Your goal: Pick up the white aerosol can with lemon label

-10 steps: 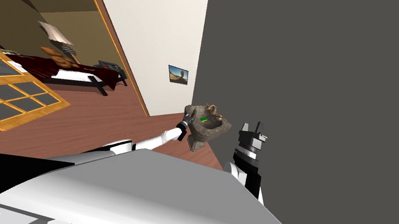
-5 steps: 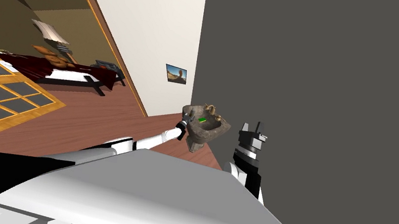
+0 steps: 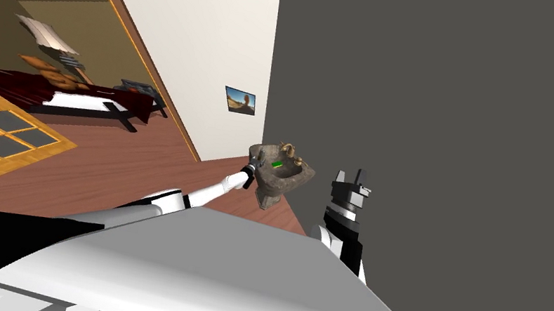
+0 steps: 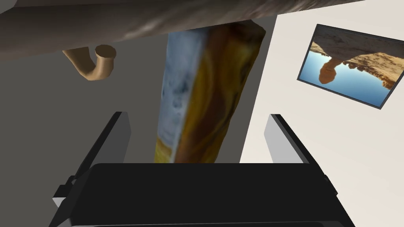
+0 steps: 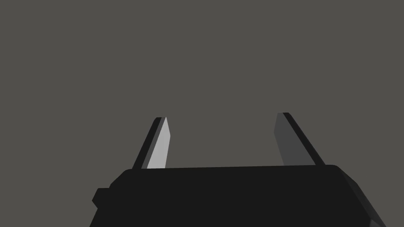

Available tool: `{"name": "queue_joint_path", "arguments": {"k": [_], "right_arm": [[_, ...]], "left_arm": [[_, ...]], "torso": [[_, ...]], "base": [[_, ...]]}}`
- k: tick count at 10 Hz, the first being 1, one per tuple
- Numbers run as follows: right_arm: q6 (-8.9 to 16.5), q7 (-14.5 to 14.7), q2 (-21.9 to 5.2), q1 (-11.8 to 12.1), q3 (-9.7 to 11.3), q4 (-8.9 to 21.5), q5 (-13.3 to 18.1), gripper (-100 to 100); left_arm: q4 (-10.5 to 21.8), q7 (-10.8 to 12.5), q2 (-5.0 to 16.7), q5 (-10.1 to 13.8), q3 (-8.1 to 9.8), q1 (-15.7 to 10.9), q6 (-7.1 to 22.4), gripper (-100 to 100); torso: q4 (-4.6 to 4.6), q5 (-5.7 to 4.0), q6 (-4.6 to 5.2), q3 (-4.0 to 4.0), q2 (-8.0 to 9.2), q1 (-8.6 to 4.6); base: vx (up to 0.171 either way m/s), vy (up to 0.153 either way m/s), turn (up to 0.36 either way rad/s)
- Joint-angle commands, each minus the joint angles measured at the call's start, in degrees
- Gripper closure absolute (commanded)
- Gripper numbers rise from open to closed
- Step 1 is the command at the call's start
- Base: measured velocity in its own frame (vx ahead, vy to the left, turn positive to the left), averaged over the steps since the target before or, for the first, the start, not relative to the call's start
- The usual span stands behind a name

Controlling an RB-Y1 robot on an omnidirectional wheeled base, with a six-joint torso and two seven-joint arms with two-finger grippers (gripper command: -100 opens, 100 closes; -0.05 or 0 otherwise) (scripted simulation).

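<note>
A dark grey wall covers the right half of the head view. A cream wall with a wide wood-framed doorway covers the left half, above a reddish wood floor. The whole scene has slid slightly left over the last second, which is the robot's own turn and not a move of the room.

A mottled stone pedestal sink stands where the two walls meet. A small framed landscape picture hangs on the cream wall beside it. The left arm reaches out to the sink, and the left end effector has edged closer to the rim on the sink's cream-wall side.

In the left wrist view the aerosol can, whitish with a yellow-orange label, lies between the two spread fingers. Neither finger touches it. The can's far end meets the sink's stone, and a tan tap spout is just beside it.

The approach looks nearly finished, so closing on the can is probably the next step. The right end effector is raised by the chest with its fingers apart, facing the grey wall.
</note>
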Motion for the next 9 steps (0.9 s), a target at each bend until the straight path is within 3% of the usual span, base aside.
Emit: {"name": "queue_joint_path", "arguments": {"k": [1, 2, 3, 4, 5, 6, 7, 8, 9], "right_arm": [[0.0, 0.0, 0.0, 0.0, 0.0, 0.0, 0.0, 0], [0.0, 0.0, 0.0, 0.0, 0.0, 0.0, 0.0, 0], [0.0, 0.0, 0.0, 0.0, 0.0, 0.0, 0.0, 0], [0.0, 0.0, 0.0, 0.0, 0.0, 0.0, 0.0, 0], [0.0, 0.0, 0.0, 0.0, 0.0, 0.0, 0.0, 0], [0.0, 0.0, 0.0, 0.0, 0.0, 0.0, 0.0, 0], [0.0, 0.0, 0.0, 0.0, 0.0, 0.0, 0.0, 0], [0.0, 0.0, 0.0, 0.0, 0.0, 0.0, 0.0, 0], [0.0, 0.0, 0.0, 0.0, 0.0, 0.0, 0.0, 0]], "left_arm": [[0.0, -2.9, 0.2, 2.7, 2.8, 0.1, -2.9, -100], [0.0, -4.7, 0.2, 2.7, 2.8, 0.1, -4.0, -100], [2.8, -6.4, 0.2, 5.5, 5.35, 0.1, -5.9, -100], [2.8, -8.3, 0.2, 7.2, 6.9, 0.1, -7.4, -100], [2.8, -9.9, 0.2, 8.0, 8.2, 0.1, -9.0, -100], [2.8, -11.2, 0.2, 8.0, 8.2, 0.1, -10.0, -100], [5.6, -13.1, 0.3, 10.8, 10.8, 0.1, -12.0, -100], [5.6, -16.5, 0.3, 13.2, 11.52, 0.1, -12.7, -100], [5.6, -17.7, 0.3, 13.2, 13.23, 0.1, -14.2, -100]], "torso": [[0.0, 0.0, 0.0, 0.0, 0.0, 0.0], [0.0, 0.03, -0.01, -0.01, -0.02, 0.16], [-0.01, 0.07, 0.0, -0.02, -0.04, 0.3], [-0.01, 0.04, 0.01, 0.0, 0.02, 0.13], [0.01, 0.01, 0.0, 0.03, 0.06, 0.03], [0.01, 0.03, 0.0, 0.0, 0.0, 0.14], [-0.01, 0.06, 0.0, -0.03, -0.06, 0.27], [-0.02, 0.03, 0.01, -0.04, -0.05, 0.1], [-0.01, 0.01, 0.0, -0.01, -0.01, 0.05]], "base": [[-0.008, -0.039, 0.019], [0.0, 0.0, 0.0], [-0.029, -0.064, -0.084], [-0.038, -0.092, -0.047], [-0.011, -0.05, 0.008], [0.009, -0.01, 0.008], [-0.002, -0.073, -0.077], [-0.02, -0.084, -0.042], [-0.018, -0.044, 0.0]]}}
